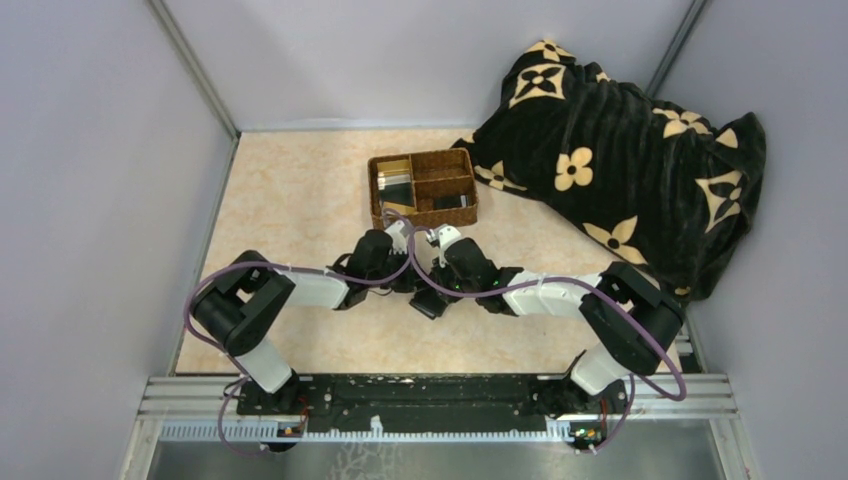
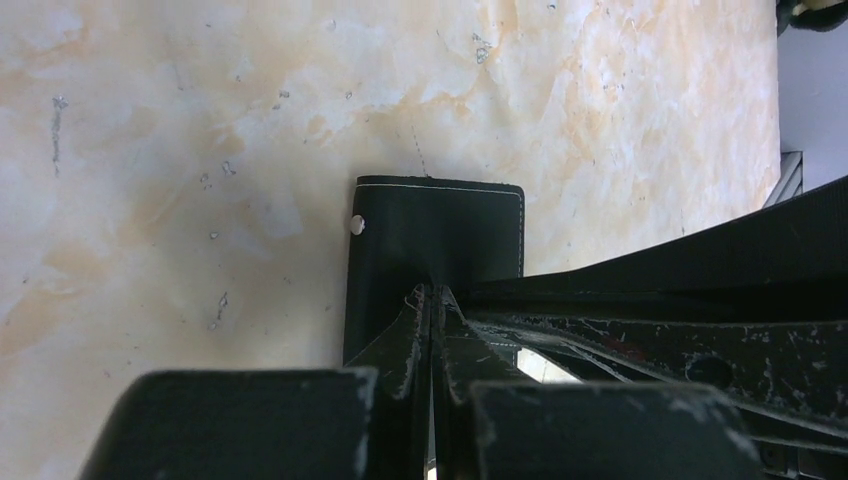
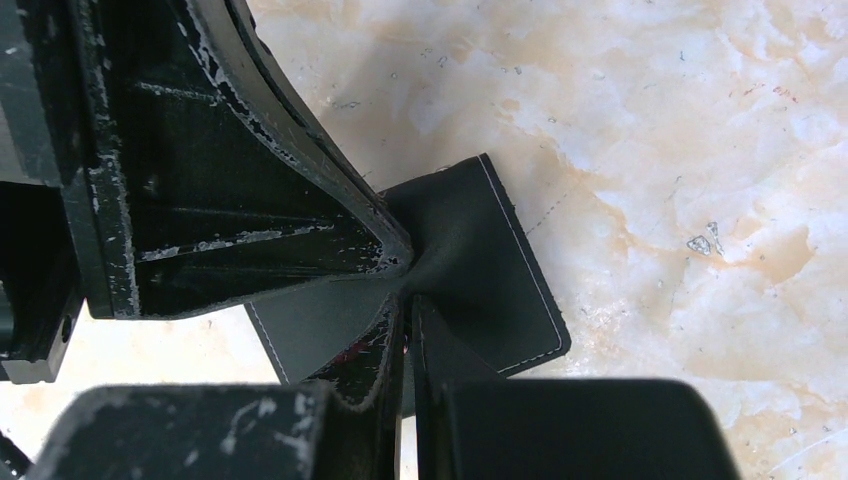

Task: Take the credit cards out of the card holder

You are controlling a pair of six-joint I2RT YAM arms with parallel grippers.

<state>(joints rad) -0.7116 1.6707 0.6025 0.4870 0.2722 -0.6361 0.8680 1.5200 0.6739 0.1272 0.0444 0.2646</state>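
Observation:
The black card holder (image 2: pixel 440 225) lies on the marble-patterned table, with white stitching and a metal snap at its left edge. It also shows in the right wrist view (image 3: pixel 490 250). My left gripper (image 2: pixel 432 292) is shut, pinching one flap of the holder. My right gripper (image 3: pixel 405 300) is shut on another flap, right beside the left fingers (image 3: pixel 220 190). In the top view both grippers (image 1: pixel 425 285) meet over the holder in the middle of the table. Flat cards, greyish and gold (image 1: pixel 394 186) and dark (image 1: pixel 450 201), lie in the wicker tray. No card shows in the holder.
The brown wicker divided tray (image 1: pixel 422 157) stands just behind the grippers. A black blanket with cream flowers (image 1: pixel 620 160) is heaped at the back right. Grey walls close in the left, back and right sides.

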